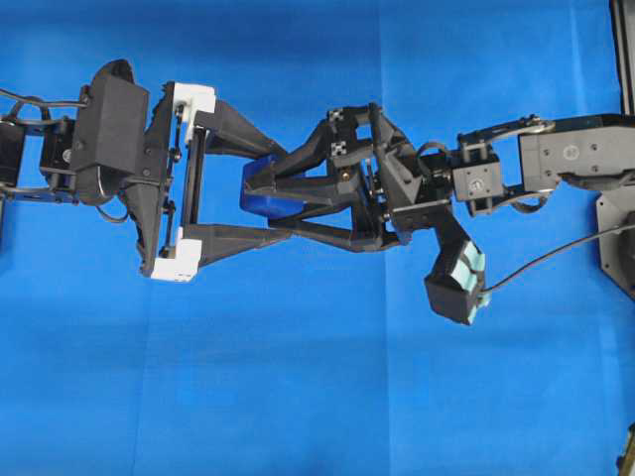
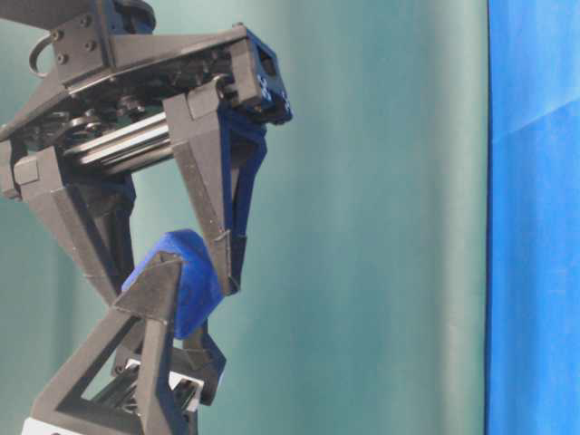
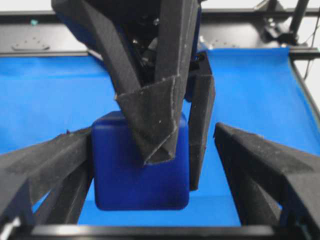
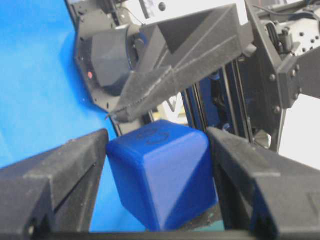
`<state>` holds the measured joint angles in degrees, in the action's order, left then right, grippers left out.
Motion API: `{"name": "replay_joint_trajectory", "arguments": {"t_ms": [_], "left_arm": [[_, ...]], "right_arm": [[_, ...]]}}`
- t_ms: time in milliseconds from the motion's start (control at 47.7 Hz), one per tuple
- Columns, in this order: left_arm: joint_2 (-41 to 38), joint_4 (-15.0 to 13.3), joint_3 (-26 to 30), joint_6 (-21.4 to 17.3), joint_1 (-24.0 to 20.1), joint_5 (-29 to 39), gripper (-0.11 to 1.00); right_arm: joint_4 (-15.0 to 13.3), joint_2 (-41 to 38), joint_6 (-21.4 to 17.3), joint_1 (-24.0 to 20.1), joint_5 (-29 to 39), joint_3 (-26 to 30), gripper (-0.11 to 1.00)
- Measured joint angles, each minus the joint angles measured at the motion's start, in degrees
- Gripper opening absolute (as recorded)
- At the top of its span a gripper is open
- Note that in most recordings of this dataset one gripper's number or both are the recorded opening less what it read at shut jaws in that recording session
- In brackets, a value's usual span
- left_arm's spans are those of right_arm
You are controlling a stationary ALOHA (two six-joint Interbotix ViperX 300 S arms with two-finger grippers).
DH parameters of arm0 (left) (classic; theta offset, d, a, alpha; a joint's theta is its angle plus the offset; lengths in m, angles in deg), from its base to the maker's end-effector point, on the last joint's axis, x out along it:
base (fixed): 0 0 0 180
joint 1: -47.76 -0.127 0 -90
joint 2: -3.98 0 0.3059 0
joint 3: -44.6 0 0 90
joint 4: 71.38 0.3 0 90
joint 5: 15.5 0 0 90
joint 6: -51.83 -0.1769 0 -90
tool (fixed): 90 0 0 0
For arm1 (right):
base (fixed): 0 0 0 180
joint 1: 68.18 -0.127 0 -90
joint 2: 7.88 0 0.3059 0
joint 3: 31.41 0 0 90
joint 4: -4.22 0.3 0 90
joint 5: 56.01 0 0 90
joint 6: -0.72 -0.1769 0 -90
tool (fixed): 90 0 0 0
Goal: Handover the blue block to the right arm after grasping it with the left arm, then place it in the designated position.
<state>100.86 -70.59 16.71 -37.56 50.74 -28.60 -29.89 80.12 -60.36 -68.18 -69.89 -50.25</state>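
Note:
The blue block (image 1: 260,195) hangs above the blue cloth, between the two arms. My right gripper (image 1: 262,192) reaches in from the right and is shut on it. In the right wrist view both fingers (image 4: 60,170) press the block's (image 4: 160,175) sides. My left gripper (image 1: 285,189), with white brackets, stands open around the same spot, its fingers (image 1: 233,129) spread wide. In the left wrist view the block (image 3: 140,185) lies against the left finger (image 3: 50,160), and a clear gap separates it from the other one. At table level the block (image 2: 186,272) shows between crossed fingers.
Blue cloth (image 1: 317,397) covers the table under both arms. A black frame (image 1: 623,50) runs along the right edge, and a cable (image 1: 556,253) trails from the right arm. The right arm's mint-green camera mount (image 1: 461,273) hangs below its wrist.

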Motion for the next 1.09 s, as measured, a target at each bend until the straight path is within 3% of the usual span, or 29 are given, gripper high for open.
{"name": "replay_joint_trajectory", "arguments": {"t_ms": [314,755,1090], "left_arm": [[0.1,0.0,-0.1,0.5,0.0,0.1,0.92],[4.0,0.0,-3.5,0.7,0.1,0.3,0.92],[6.4,0.0,-5.3,0.8,0.4,0.6,0.91]], "right_arm": [[0.4,2.8,-0.5,-0.3,0.5,-3.4,0.49],[0.7,18.8,-6.0,-1.0,4.9,-14.2,0.47],[0.7,23.9,-8.3,-1.8,9.1,-15.9,0.46]]}}
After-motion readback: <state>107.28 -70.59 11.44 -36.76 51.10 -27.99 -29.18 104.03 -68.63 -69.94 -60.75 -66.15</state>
